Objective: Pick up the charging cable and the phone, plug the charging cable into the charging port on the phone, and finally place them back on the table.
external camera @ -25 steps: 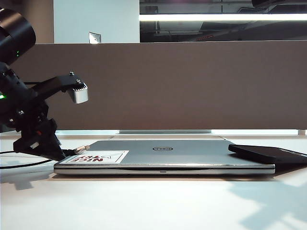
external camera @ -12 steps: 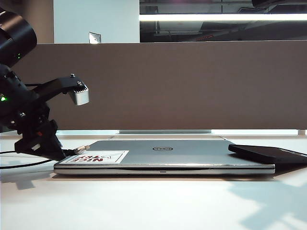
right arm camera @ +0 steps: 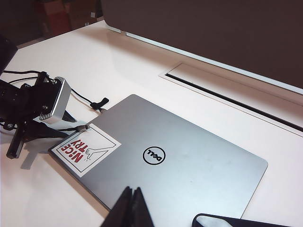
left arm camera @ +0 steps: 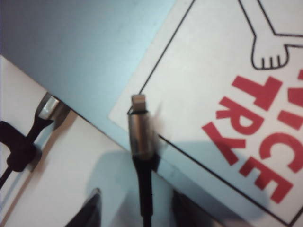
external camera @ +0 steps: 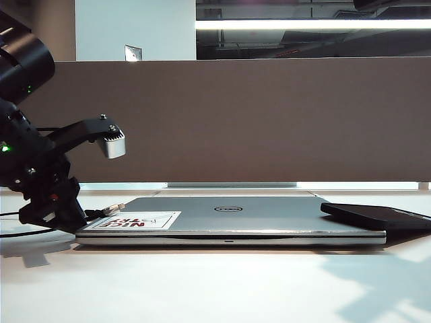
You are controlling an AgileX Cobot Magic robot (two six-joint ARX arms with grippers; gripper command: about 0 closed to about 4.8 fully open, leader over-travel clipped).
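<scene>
The charging cable's silver plug [left arm camera: 137, 124] lies on the laptop's stickered corner, and its black cord runs back between my left gripper's fingers [left arm camera: 93, 208]. My left gripper [left arm camera: 137, 202] is open, with a gap between the cord and each finger. In the exterior view this gripper [external camera: 73, 217] is low at the laptop's left end, by the plug [external camera: 117, 208]. The black phone [external camera: 377, 215] rests on the laptop's right end, its corner [right arm camera: 227, 221] showing near my right gripper [right arm camera: 133, 190]. That gripper is shut and empty above the lid. The charging port cannot be seen.
A closed silver Dell laptop [external camera: 256, 217] with a red-lettered sticker [right arm camera: 85, 149] lies on the white table [external camera: 202, 282]. A grey-brown divider panel [external camera: 269, 121] stands behind it. More black cord with a strap [right arm camera: 98, 102] trails left of the laptop.
My left arm has sunk a little towards the table at the laptop's left corner. The laptop, phone and plug have not moved.
</scene>
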